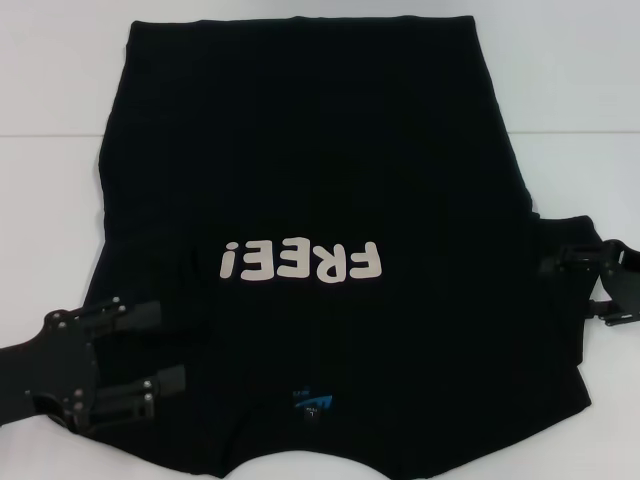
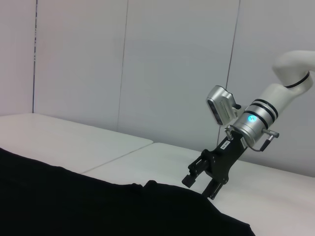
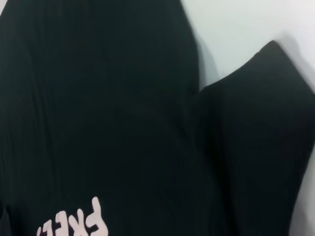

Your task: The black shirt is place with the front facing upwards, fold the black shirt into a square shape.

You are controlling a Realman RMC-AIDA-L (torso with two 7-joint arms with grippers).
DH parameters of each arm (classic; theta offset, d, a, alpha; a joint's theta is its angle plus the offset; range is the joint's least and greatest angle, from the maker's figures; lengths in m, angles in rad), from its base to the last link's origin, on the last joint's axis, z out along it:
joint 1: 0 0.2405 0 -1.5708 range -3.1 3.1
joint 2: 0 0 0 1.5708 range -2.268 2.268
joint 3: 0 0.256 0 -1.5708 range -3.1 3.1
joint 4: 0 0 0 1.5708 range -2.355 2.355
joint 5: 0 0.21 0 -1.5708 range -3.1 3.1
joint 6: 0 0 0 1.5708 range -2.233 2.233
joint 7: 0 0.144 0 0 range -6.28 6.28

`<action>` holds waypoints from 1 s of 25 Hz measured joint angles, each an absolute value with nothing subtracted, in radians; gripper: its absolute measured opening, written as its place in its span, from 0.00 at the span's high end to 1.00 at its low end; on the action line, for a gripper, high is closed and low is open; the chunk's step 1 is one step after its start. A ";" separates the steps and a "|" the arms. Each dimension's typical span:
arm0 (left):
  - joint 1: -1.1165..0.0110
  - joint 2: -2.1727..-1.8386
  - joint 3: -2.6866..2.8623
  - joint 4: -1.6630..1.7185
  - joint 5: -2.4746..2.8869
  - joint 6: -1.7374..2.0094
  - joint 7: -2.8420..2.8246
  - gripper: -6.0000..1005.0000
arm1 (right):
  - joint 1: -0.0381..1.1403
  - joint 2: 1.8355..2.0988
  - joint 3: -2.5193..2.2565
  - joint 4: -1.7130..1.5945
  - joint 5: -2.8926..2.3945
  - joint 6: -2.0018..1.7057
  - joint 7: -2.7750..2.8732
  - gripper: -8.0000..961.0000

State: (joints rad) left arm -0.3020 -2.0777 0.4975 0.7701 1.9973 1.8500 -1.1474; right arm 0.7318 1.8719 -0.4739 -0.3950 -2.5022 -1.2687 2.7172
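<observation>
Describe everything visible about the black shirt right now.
The black shirt is a dark short-sleeved cloth tee, spread front-up and mostly flat on the white table, not yet folded. Cream FREE! lettering reads upside down from the head view; a small blue neck label lies at the near edge. The left tool is open over its left sleeve area; the right tool, fingers apart, is at the right sleeve, contact unclear.

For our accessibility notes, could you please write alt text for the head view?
A black shirt lies front-up on a white table. The left gripper, open, sits over its left sleeve; the right gripper is at its right sleeve.
</observation>
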 joint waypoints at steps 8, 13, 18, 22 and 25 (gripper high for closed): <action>-0.304 -2.079 0.499 0.770 1.997 1.852 -1.150 0.20 | 0.725 1.867 -0.475 -0.400 -2.504 -1.257 2.716 0.17; -0.306 -2.079 0.499 0.768 1.997 1.852 -1.158 0.20 | 0.724 1.867 -0.483 -0.400 -2.504 -1.248 2.714 0.33; -0.309 -2.078 0.499 0.766 1.997 1.851 -1.158 0.20 | 0.728 1.868 -0.509 -0.400 -2.505 -1.237 2.717 0.56; -0.310 -2.078 0.499 0.765 1.997 1.851 -1.158 0.20 | 0.735 1.871 -0.532 -0.405 -2.505 -1.237 2.712 0.75; -0.310 -2.078 0.499 0.764 1.997 1.851 -1.158 0.20 | 0.739 1.872 -0.546 -0.412 -2.505 -1.237 2.709 0.89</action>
